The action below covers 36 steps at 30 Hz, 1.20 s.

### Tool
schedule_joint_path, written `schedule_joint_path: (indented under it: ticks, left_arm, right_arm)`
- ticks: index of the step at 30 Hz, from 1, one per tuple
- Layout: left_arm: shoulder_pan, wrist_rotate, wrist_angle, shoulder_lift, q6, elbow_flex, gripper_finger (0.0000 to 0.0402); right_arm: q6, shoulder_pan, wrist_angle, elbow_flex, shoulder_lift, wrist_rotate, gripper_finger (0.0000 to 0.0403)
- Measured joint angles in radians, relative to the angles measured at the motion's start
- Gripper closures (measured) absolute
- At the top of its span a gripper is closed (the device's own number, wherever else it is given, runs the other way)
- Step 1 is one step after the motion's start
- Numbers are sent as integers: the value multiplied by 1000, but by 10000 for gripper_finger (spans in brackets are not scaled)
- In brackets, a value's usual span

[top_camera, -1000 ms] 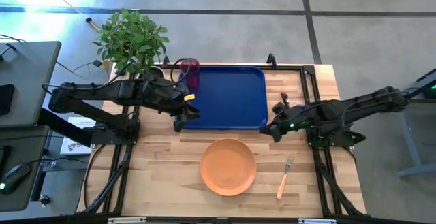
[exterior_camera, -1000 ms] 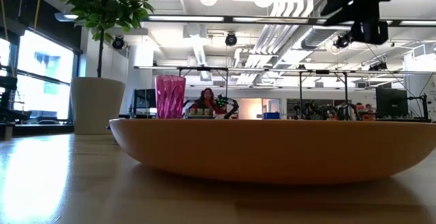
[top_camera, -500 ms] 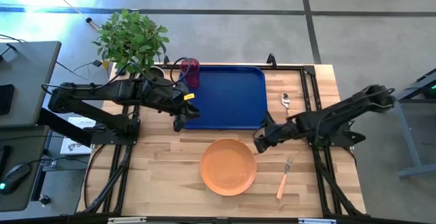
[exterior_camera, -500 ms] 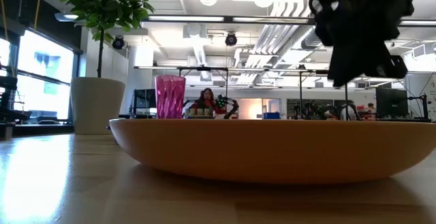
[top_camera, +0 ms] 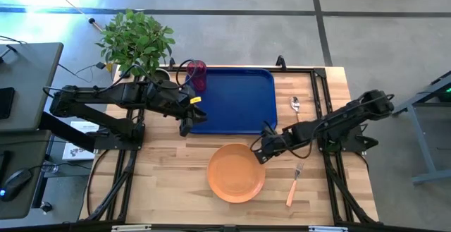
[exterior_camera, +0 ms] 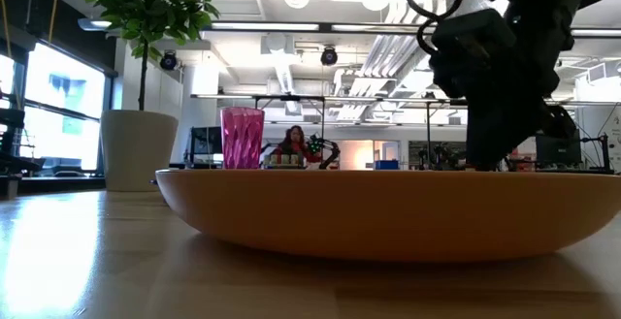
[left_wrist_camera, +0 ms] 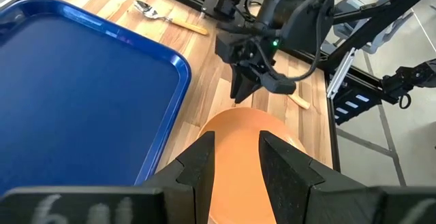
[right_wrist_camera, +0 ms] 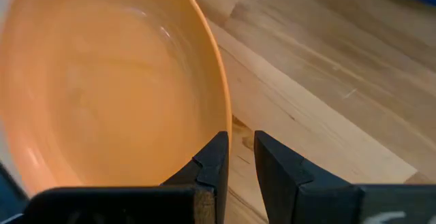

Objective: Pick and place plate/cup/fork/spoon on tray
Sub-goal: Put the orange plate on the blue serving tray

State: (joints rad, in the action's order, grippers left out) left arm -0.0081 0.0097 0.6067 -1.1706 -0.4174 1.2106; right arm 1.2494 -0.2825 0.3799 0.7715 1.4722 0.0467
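R gripper (top_camera: 258,151): at plate (top_camera: 235,173) rim, jaws narrowly apart, prob. straddling the edge.
L gripper (top_camera: 187,127): by tray (top_camera: 239,98) corner, slightly parted, empty.

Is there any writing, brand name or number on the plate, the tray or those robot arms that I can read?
None can be read.
Orange plate: plain, no marking.
Blue tray: plain, no label.
Left gripper: a small yellow tag sits just behind it, too small to read.
Left wrist view: pale marks at the bottom edge, too blurred to read.

Bright even light, blurred foreground
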Motion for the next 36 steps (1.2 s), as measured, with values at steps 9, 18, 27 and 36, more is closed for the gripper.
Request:
schedule_joint_path:
  ticks: [9,18,27,36]
  left_arm:
    - [0,0,-1,0,-1,0,296]
    - [0,-12,-8,-1,-2,0,296]
    - [0,-48,-7,-1,-2,0,296]
    - [0,-48,-7,-1,0,0,296]
  right_arm:
    - [1,-2,-27,0,8,-10,304]
    - [-36,1,-63,0,8,9,243]
    - [-39,1,-66,0,85,2,256]
    - [-1,2,-101,0,137,-31,296]
